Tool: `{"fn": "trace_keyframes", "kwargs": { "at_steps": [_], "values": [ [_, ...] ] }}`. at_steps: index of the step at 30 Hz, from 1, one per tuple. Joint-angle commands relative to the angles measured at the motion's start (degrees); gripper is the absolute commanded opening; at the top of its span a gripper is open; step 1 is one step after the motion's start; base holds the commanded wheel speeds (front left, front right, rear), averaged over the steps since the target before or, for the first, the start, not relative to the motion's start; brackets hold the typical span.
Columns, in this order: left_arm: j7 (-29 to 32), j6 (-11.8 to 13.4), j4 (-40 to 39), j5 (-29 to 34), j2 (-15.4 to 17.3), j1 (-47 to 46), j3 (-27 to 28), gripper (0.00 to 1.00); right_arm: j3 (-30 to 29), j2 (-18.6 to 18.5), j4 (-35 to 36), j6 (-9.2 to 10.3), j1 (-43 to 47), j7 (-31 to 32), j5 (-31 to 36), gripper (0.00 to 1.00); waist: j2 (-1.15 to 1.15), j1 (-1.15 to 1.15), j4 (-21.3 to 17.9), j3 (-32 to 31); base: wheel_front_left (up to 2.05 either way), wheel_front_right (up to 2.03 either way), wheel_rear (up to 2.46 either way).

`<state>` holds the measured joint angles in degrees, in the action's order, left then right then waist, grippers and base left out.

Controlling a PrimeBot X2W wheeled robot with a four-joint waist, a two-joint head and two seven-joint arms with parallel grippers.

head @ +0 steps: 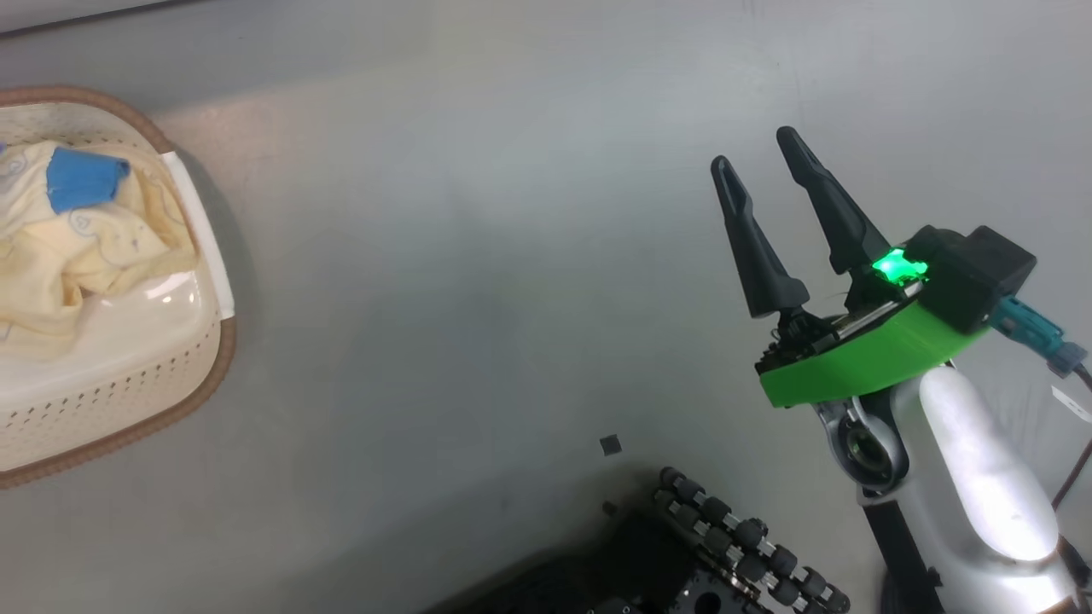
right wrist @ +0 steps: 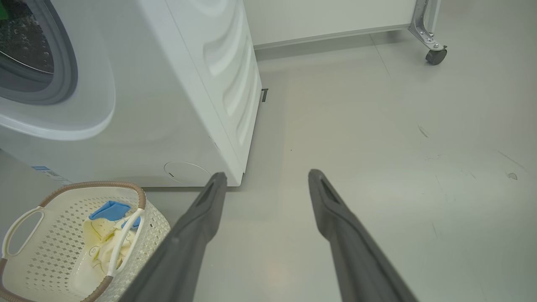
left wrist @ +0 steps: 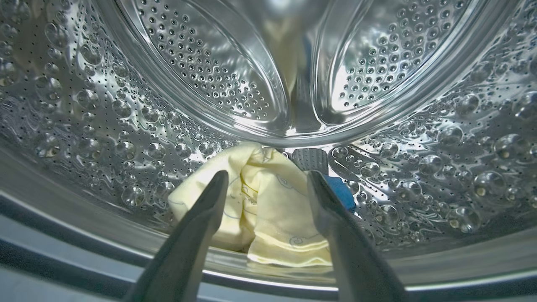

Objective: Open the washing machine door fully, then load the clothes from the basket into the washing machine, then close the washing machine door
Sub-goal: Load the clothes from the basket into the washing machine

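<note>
In the left wrist view my left gripper (left wrist: 266, 178) is open inside the steel drum (left wrist: 105, 105) of the washing machine (right wrist: 168, 105). A cream-yellow garment with a blue patch (left wrist: 272, 201) lies on the drum floor just beyond the fingertips, free of them. More cream-yellow clothes (head: 94, 230) with a blue patch lie in the cream basket (head: 205, 367) at the head view's left. My right gripper (head: 753, 147) hangs open and empty over bare floor, well right of the basket. The washing machine door is out of view.
The basket (right wrist: 50, 251) stands on the grey floor in front of the machine's lower corner. A wheeled frame's caster (right wrist: 436, 55) is at the far wall. My dark wheeled base (head: 725, 546) shows at the bottom of the head view.
</note>
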<state>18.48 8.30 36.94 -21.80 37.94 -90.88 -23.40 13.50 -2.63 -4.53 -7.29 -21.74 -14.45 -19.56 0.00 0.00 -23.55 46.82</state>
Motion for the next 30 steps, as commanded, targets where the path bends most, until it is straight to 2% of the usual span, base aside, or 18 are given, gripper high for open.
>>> {"fn": "trace_keyframes", "kwargs": {
  "at_steps": [1,12,19,30],
  "values": [
    [-0.86,0.51,-2.08,-0.44,1.74,0.95,1.22,1.0,0.29,-0.25,1.28,-0.2,0.36,-0.54,0.5,1.0,0.0,0.0,0.56,-0.3,0.0,0.0,0.0],
    [-11.36,3.9,-6.02,-3.5,0.36,15.15,3.34,1.0,-1.87,-0.25,1.63,-0.2,0.9,-0.54,3.48,1.0,0.0,0.0,4.24,-4.29,0.0,0.0,0.0],
    [-21.12,8.6,-15.08,-5.63,-1.5,29.57,5.87,1.0,-3.77,-0.25,1.7,-0.2,2.07,-0.54,5.59,1.0,0.0,0.0,6.93,-8.1,0.0,0.0,0.0],
    [-30.05,17.11,-33.34,-6.32,-8.53,53.28,4.56,1.0,-6.89,-0.25,1.66,-0.2,5.12,0.19,9.97,1.0,0.0,0.0,11.7,-15.28,0.0,0.0,0.0]
  ]
}}
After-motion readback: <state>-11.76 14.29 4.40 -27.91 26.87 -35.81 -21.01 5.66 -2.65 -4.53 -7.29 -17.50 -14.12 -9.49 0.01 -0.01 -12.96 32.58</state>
